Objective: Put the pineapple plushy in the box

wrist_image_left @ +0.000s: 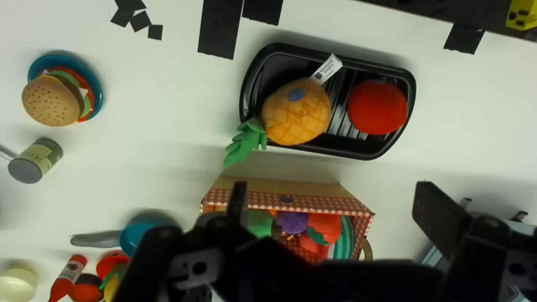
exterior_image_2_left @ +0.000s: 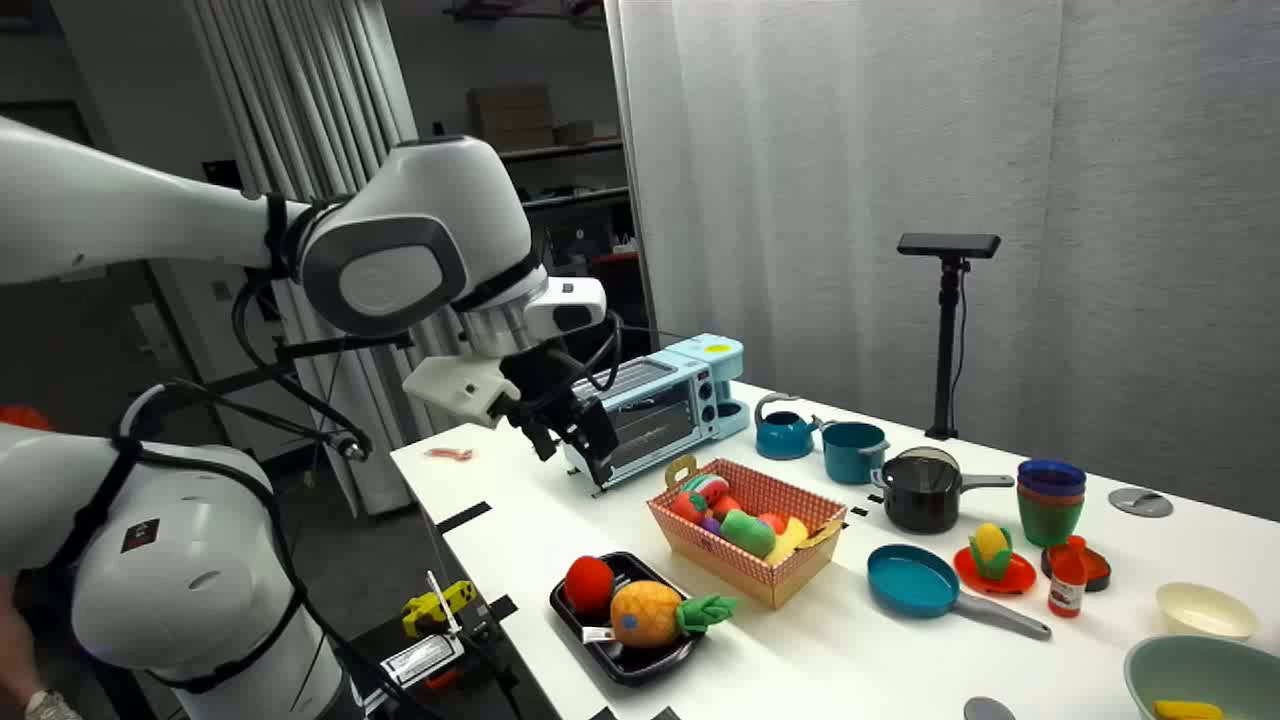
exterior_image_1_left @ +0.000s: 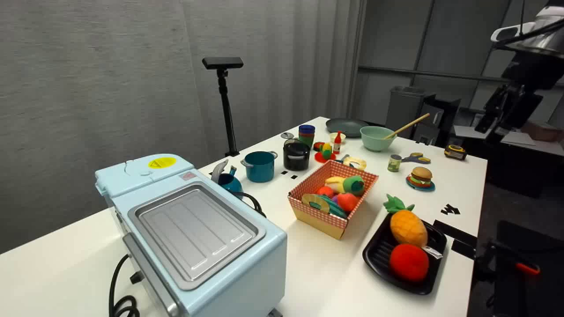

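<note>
The pineapple plushy point(exterior_image_1_left: 409, 228) point(exterior_image_2_left: 645, 615) point(wrist_image_left: 298, 111) lies on its side in the black tray point(exterior_image_1_left: 374, 251) point(wrist_image_left: 365, 155), its green tuft hanging over the rim. A red round plush point(exterior_image_1_left: 409, 263) point(exterior_image_2_left: 590, 583) point(wrist_image_left: 377, 108) lies beside it. The box point(exterior_image_1_left: 319, 222) point(exterior_image_2_left: 720, 560) point(wrist_image_left: 310, 203) with red-checked sides stands near the tray and holds several plush fruits and vegetables. My gripper point(exterior_image_1_left: 489, 129) point(exterior_image_2_left: 572, 462) point(wrist_image_left: 331, 188) is open and empty, held high above the table, apart from the plushy. In the wrist view its fingers hide part of the box.
A light-blue toaster appliance point(exterior_image_1_left: 246, 268) point(exterior_image_2_left: 650, 435) stands beyond the box. A toy burger point(exterior_image_1_left: 421, 176) point(wrist_image_left: 52, 100), a can point(exterior_image_1_left: 394, 163) point(wrist_image_left: 35, 160), a blue pan point(exterior_image_2_left: 910, 580) and a black pot point(exterior_image_1_left: 296, 155) stand on the table. A green bowl point(exterior_image_1_left: 376, 138) sits farther along.
</note>
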Robot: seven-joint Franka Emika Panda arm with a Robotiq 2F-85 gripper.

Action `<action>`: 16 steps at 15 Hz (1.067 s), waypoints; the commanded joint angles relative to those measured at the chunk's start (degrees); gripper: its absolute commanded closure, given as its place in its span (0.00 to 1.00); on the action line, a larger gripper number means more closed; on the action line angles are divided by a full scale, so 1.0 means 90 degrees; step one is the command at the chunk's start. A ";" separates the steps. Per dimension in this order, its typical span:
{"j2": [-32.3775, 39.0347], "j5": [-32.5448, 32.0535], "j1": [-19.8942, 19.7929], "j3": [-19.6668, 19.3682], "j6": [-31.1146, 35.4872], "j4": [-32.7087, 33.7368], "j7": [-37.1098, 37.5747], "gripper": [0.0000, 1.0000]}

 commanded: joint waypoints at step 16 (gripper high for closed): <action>0.0201 0.0016 -0.0039 0.0071 -0.0157 0.0145 0.0042 0.00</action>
